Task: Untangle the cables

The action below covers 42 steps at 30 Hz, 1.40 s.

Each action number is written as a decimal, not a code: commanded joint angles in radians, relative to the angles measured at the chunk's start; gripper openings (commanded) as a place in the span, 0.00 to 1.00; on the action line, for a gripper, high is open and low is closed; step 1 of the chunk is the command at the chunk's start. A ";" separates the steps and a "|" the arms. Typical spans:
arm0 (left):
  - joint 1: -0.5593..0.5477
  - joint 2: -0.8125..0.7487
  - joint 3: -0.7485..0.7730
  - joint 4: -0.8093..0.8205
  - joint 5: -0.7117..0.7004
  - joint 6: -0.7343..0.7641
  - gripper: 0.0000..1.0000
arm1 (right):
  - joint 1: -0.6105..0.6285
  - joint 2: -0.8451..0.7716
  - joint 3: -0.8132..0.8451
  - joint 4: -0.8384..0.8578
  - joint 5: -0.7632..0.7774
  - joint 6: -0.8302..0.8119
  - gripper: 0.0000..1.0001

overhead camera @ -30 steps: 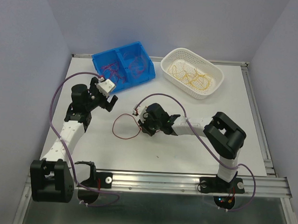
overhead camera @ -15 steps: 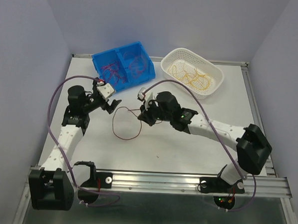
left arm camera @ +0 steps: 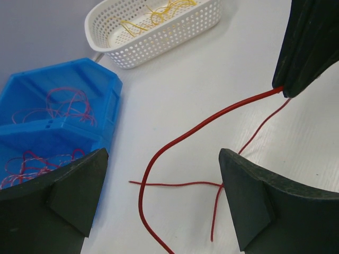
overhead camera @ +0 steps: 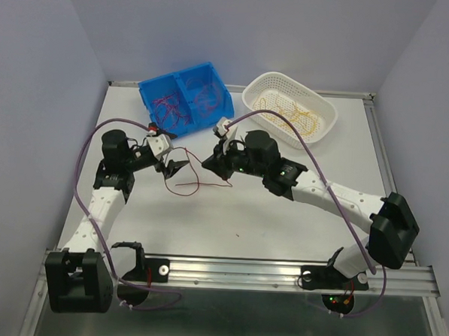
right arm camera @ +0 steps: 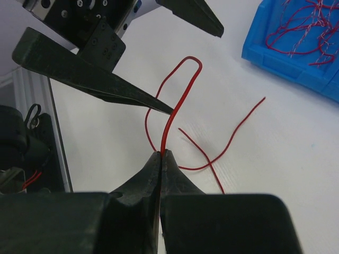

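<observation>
While my right end effector point(right arm camera: 160, 153) is clamped shut on one dark red cable point(right arm camera: 170, 123), pinching it at the very fingertips, the hold looks thin to me: a hair-fine wire gripped that far out could slip free if I pull at an angle. From the pinch the cable rises in a narrow loop, and its loose ends cross each other on the tabletop point(overhead camera: 282, 224). I judge that crossing could tighten into a knot if it is dragged rather than lifted. My left end effector point(overhead camera: 172, 165) stands wide open, holding nothing, its fingers either side of the cable and near my right fingertips. Closing carelessly could knock the two together or trap both strands at once.

Other red cables lie in the blue bin point(left arm camera: 103, 129), and yellow ones in the white basket point(left arm camera: 169, 37), both towards the far edge. The tabletop is white and smooth, with pale plain walls on three sides.
</observation>
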 commanded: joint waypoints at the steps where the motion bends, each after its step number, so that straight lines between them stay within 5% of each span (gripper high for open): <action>1: 0.003 0.027 0.048 -0.037 0.118 0.077 0.94 | 0.010 0.002 0.053 0.072 -0.042 0.011 0.01; 9: 0.002 0.075 0.097 -0.108 0.161 0.134 0.88 | 0.010 0.013 0.061 0.079 -0.120 0.016 0.01; 12: -0.003 0.060 0.097 -0.108 0.168 0.137 0.70 | 0.010 0.028 0.068 0.079 -0.137 0.019 0.00; 16: -0.004 0.053 0.100 -0.109 0.184 0.129 0.03 | 0.008 0.043 0.075 0.088 -0.096 0.019 0.01; 17: -0.004 0.055 0.102 -0.109 0.184 0.125 0.00 | 0.010 0.048 0.073 0.094 -0.083 0.017 0.01; 26: -0.006 0.023 0.145 -0.152 0.179 0.056 0.00 | -0.002 0.085 0.026 0.250 0.004 0.047 0.04; 30: -0.004 0.012 0.201 -0.152 0.142 -0.062 0.00 | -0.007 0.086 -0.017 0.350 0.027 0.063 0.25; 33: -0.007 -0.009 0.226 -0.122 0.179 -0.121 0.00 | -0.010 0.106 -0.027 0.404 -0.070 0.073 0.78; 37: -0.012 -0.039 0.238 -0.036 0.159 -0.236 0.00 | -0.008 0.128 -0.047 0.505 -0.156 0.088 0.92; 42: -0.010 -0.080 0.209 0.174 0.076 -0.484 0.00 | -0.010 0.186 -0.042 0.608 -0.242 0.128 0.95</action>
